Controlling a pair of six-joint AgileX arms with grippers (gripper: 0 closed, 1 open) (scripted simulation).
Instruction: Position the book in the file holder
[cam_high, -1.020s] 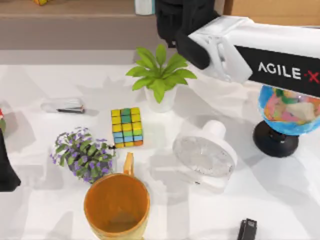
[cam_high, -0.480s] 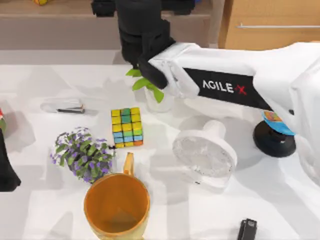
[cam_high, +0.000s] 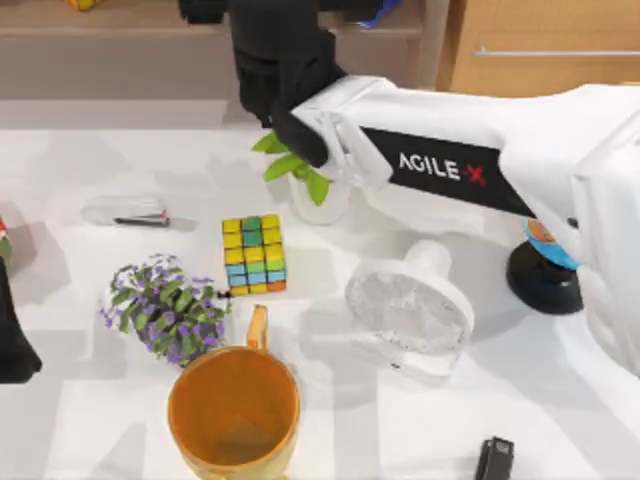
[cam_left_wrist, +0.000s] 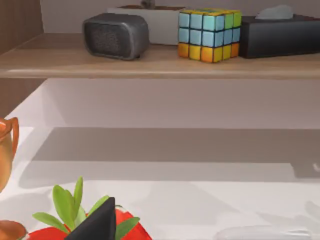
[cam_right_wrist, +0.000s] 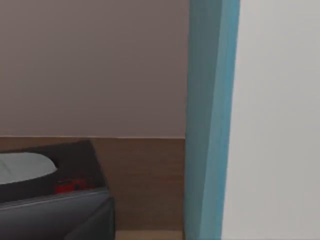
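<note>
The book (cam_right_wrist: 210, 120) stands upright close before the right wrist camera, showing a cyan cover edge and a white-grey page face, with a wall and a wooden shelf behind it. My right gripper (cam_high: 285, 20) is shut on it and reaches over the back of the table, past the green plant (cam_high: 310, 180), up to the top edge of the top view. A dark blue shape (cam_high: 375, 10) shows beside that wrist. The file holder is out of view. My left arm (cam_high: 12, 340) stays parked at the table's left edge.
On the table stand a colourful cube (cam_high: 254, 255), a purple flower pot (cam_high: 165, 310), an orange mug (cam_high: 233, 410), a white fan (cam_high: 410, 305), a globe (cam_high: 545, 270) and a stapler (cam_high: 125, 212). The shelf (cam_left_wrist: 150, 62) carries a speaker, another cube and a tissue box.
My right arm has swung left across the back of the table, from above the globe to above the green plant, and has shifted only slightly in the last half second.
</note>
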